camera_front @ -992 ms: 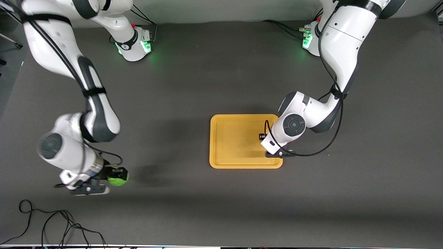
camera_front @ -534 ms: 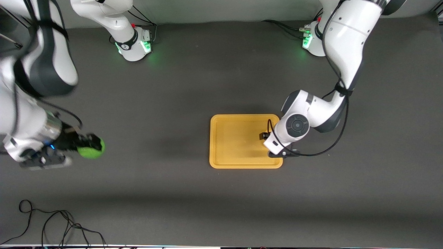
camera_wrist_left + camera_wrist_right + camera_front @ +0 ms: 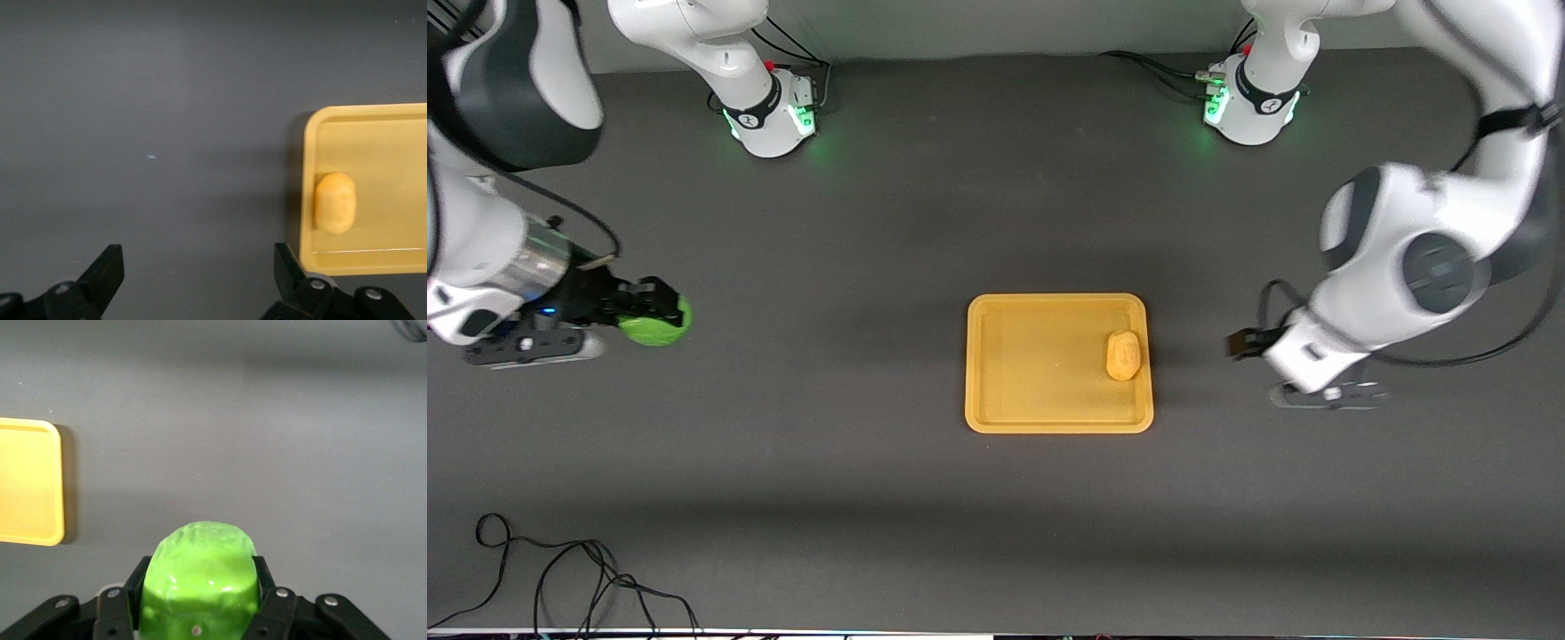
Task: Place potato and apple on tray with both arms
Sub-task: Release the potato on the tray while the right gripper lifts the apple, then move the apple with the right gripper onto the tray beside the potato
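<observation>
The yellow-tan potato lies on the yellow-orange tray, near the tray's edge toward the left arm's end. My left gripper is open and empty, up over bare table beside that tray edge. The left wrist view shows its gripper spread wide, with the potato on the tray off to one side. My right gripper is shut on the green apple, up over the table toward the right arm's end. The apple fills the jaws in the right wrist view, with the tray farther off.
Black cables lie on the table at the corner nearest the front camera, at the right arm's end. The two green-lit bases stand along the table's edge farthest from the front camera. The table is dark grey mat.
My left gripper has let go of the potato on the tray and moved off toward the left arm's end. My right gripper has lifted the apple off the table.
</observation>
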Available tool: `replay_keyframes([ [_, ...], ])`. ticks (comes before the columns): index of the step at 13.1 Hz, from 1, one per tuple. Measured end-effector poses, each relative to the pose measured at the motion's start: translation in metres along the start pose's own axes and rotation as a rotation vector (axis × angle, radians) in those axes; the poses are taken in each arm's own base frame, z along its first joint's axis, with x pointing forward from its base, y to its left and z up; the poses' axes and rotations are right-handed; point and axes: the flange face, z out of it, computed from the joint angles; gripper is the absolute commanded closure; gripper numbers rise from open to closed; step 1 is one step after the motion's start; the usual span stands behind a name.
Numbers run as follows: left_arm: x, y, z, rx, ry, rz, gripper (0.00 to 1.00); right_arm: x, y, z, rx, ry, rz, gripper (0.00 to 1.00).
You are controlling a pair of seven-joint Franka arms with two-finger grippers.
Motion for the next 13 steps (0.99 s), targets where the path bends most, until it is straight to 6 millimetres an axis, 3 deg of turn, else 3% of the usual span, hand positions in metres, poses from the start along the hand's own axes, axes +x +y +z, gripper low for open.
replay_keyframes([
  [2,-0.021,-0.034,-0.035,0.024,0.039,0.041,0.0,-0.002,-0.074,0.014,0.006,0.028,0.04,0.62],
  [4,-0.046,-0.063,-0.067,0.044,0.059,0.044,0.0,-0.004,-0.165,0.034,0.014,0.042,0.094,0.62],
  [6,-0.065,-0.071,-0.089,0.057,0.074,0.036,0.0,-0.006,-0.258,0.062,0.02,0.05,0.148,0.62],
  [8,-0.071,-0.07,-0.1,0.061,0.093,0.034,0.0,-0.014,-0.335,0.095,0.026,0.054,0.191,0.62],
  [11,-0.07,-0.087,-0.106,0.061,0.103,0.034,0.0,-0.038,-0.419,0.134,0.043,0.07,0.195,0.63],
  [13,-0.068,-0.109,-0.121,0.064,0.128,0.081,0.0,-0.051,-0.449,0.166,0.032,0.088,0.177,0.63],
])
